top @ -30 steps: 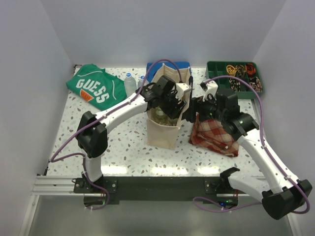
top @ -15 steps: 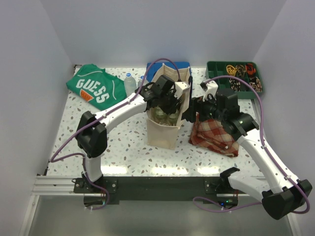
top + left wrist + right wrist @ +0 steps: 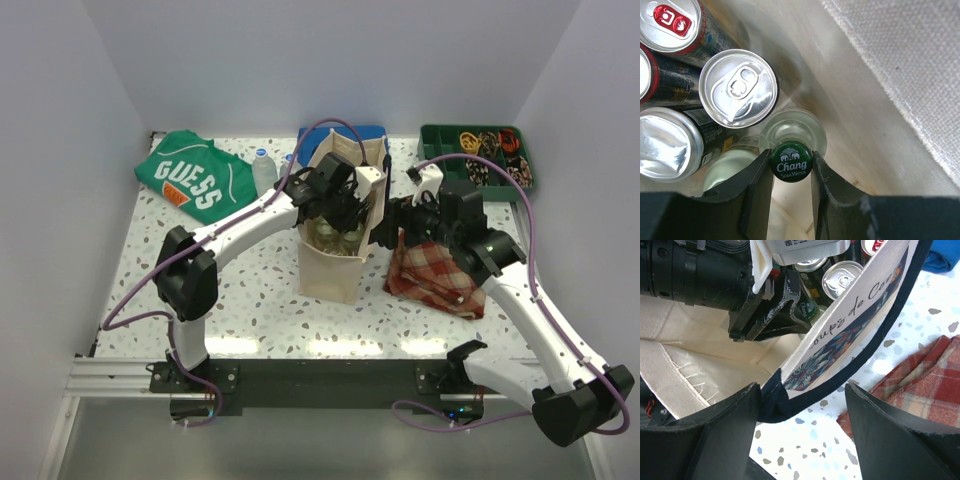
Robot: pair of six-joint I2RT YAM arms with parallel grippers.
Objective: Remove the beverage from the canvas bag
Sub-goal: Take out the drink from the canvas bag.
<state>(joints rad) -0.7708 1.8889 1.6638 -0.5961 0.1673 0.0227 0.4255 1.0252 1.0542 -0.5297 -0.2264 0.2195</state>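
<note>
The cream canvas bag [image 3: 328, 272] stands upright mid-table with several drinks inside. In the left wrist view, a clear glass bottle with a green "Chang Soda Water" cap [image 3: 791, 161] stands against the bag's inner wall [image 3: 875, 100], beside silver-topped cans [image 3: 738, 88]. My left gripper [image 3: 791, 172] reaches down into the bag and is shut on that bottle's cap. My right gripper [image 3: 802, 388] is open at the bag's right rim, straddling the printed wall [image 3: 860, 300]. The bag's navy handle [image 3: 771, 400] rests against its left finger.
A red plaid cloth [image 3: 437, 277] lies right of the bag, under my right arm. A green GUESS shirt [image 3: 190, 180] and a small water bottle [image 3: 264, 170] sit at the back left. A blue cloth [image 3: 345, 133] lies behind the bag. A green tray [image 3: 478, 155] is at the back right.
My left gripper has closed on the bottle's cap. The right arm has not moved.
</note>
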